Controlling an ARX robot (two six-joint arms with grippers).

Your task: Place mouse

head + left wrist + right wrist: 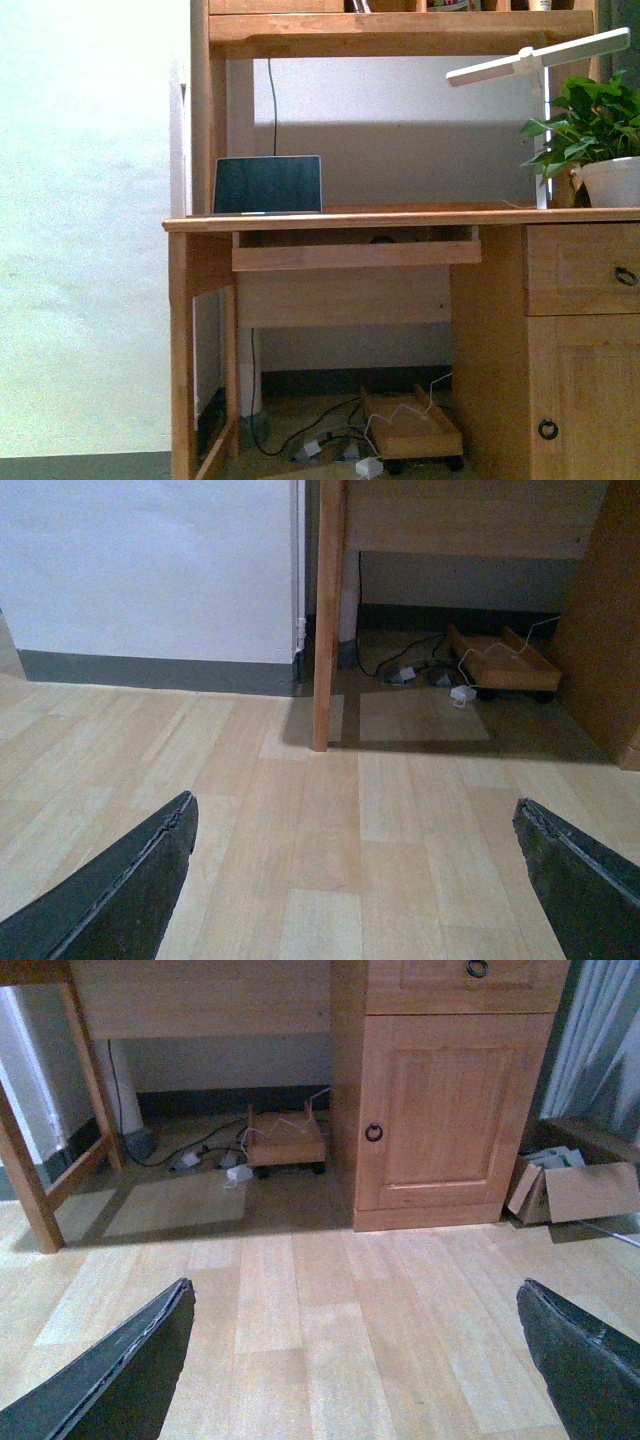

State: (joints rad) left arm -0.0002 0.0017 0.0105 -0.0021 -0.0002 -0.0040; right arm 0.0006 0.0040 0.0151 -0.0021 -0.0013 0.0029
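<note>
Left gripper (pixel 352 805): jaws wide apart, empty, over floor (pixel 330 880).
Right gripper (pixel 353 1285): jaws wide apart, empty, over floor.
Mouse (pixel 380 239): dark shape, mostly hidden, on pull-out tray (pixel 355 255) beneath worktop (pixel 420 217) front edge.
Laptop (pixel 267 184): worktop left end.
</note>
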